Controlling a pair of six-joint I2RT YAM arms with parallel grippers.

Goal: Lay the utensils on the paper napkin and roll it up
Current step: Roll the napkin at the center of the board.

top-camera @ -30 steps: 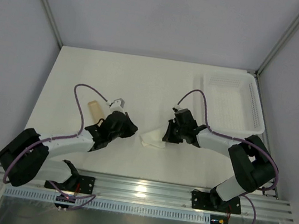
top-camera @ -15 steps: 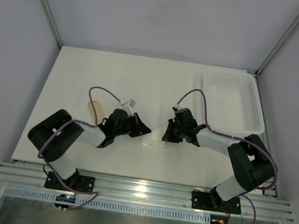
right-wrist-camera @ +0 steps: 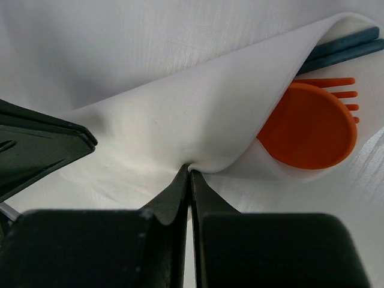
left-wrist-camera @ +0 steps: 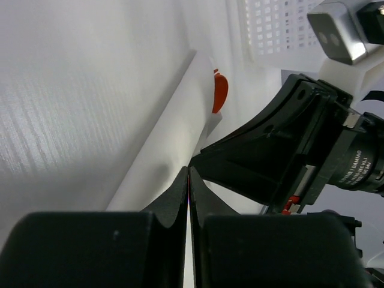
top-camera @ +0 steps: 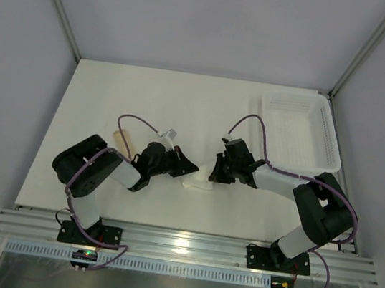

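The paper napkin (top-camera: 196, 181) lies folded between my two grippers. In the right wrist view the napkin (right-wrist-camera: 180, 114) wraps over an orange spoon (right-wrist-camera: 309, 126), an orange fork and dark blue handles (right-wrist-camera: 345, 45). My right gripper (right-wrist-camera: 190, 171) is shut, pinching the napkin's fold; it sits at the napkin's right side (top-camera: 211, 174). My left gripper (top-camera: 191, 165) is shut, its tips (left-wrist-camera: 189, 174) against the napkin's (left-wrist-camera: 168, 132) left edge; an orange tip (left-wrist-camera: 220, 90) pokes out on the far side. A pale tan stick (top-camera: 119, 137) lies on the table behind the left arm, apart from the napkin.
A white mesh basket (top-camera: 326, 146) stands at the back right; it also shows in the left wrist view (left-wrist-camera: 270, 30). Purple cables loop over both arms. The two grippers face each other a few centimetres apart.
My left arm has swung right from beside the tan stick to the napkin's left edge. The right gripper has stayed on the napkin, which has bunched slightly.
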